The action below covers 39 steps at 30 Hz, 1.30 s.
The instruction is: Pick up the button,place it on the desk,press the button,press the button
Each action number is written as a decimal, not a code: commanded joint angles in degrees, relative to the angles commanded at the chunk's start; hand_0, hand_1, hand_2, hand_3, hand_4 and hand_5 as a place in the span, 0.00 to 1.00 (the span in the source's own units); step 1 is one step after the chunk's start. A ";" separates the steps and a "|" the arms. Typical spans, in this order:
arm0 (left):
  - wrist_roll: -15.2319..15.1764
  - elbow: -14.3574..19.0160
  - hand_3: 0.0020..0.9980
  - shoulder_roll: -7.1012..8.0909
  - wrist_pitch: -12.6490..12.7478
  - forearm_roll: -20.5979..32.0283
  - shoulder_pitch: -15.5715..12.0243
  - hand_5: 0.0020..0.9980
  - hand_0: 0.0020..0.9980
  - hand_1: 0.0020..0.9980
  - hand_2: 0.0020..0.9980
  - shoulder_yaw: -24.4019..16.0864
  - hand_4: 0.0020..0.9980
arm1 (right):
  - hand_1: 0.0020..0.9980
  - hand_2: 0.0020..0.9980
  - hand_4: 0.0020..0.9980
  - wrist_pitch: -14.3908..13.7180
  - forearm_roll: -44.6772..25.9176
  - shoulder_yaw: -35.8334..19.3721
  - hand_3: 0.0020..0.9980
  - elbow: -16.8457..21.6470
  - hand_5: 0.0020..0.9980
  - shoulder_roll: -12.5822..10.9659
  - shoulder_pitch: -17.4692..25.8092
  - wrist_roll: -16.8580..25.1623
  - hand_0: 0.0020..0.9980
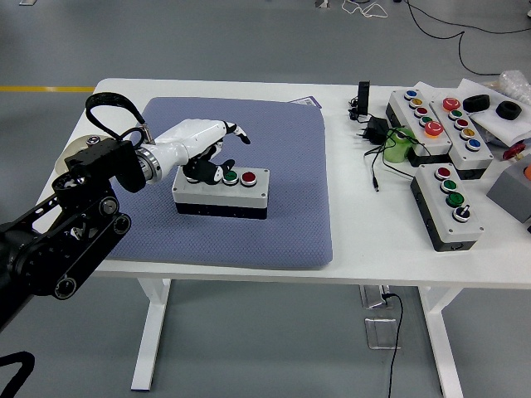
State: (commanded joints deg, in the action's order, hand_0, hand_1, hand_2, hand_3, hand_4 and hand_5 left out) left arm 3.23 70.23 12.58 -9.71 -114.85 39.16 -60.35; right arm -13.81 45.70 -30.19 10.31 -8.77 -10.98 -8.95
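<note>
A white-topped, black-based button box (222, 192) lies flat on the blue mat (274, 224), near the mat's middle. On its top sit a green button (230, 176) and a red button (248, 177). My left hand (221, 154) is white and hovers just above the box's left end. One finger stretches out to the right over the buttons, the others hang loosely bent, and it holds nothing. I cannot tell whether the bent fingertips touch the box top. My right arm does not show.
Three more button boxes (448, 206) lie at the table's right side, with a green object (399, 147), a black plug adapter (374, 128) and cables beside them. A round plate (70, 154) at the left edge is mostly hidden behind my arm.
</note>
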 joint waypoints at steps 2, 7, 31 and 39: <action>-0.10 -1.28 0.80 -0.26 4.98 3.91 -0.57 0.38 0.00 0.02 0.10 -2.45 0.72 | 0.53 0.56 0.23 0.01 0.16 -0.15 0.63 0.00 0.25 0.00 -0.01 -0.02 0.65; 0.28 -4.80 1.00 -0.56 11.74 15.44 -1.86 0.69 0.42 0.54 0.56 -7.39 0.80 | 0.53 0.56 0.24 0.03 0.40 -0.42 0.63 0.00 0.25 -0.03 0.03 -0.07 0.65; -2.70 -8.99 0.80 -0.98 12.18 65.53 -11.28 1.00 0.82 0.82 0.81 -24.64 0.66 | 0.53 0.56 0.23 -0.24 -0.43 0.57 0.63 0.00 0.25 0.10 0.87 0.05 0.65; -3.65 -7.73 0.77 -1.68 11.62 65.91 -12.69 1.00 0.81 0.81 0.79 -28.28 0.67 | 0.53 0.56 0.23 -0.26 -0.45 0.13 0.63 0.00 0.25 -0.07 0.91 0.13 0.65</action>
State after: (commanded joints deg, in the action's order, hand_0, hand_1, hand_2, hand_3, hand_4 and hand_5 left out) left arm -0.42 62.49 10.90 1.91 -48.95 26.47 -88.63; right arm -14.07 45.26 -30.06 10.31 -8.84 -10.07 -8.82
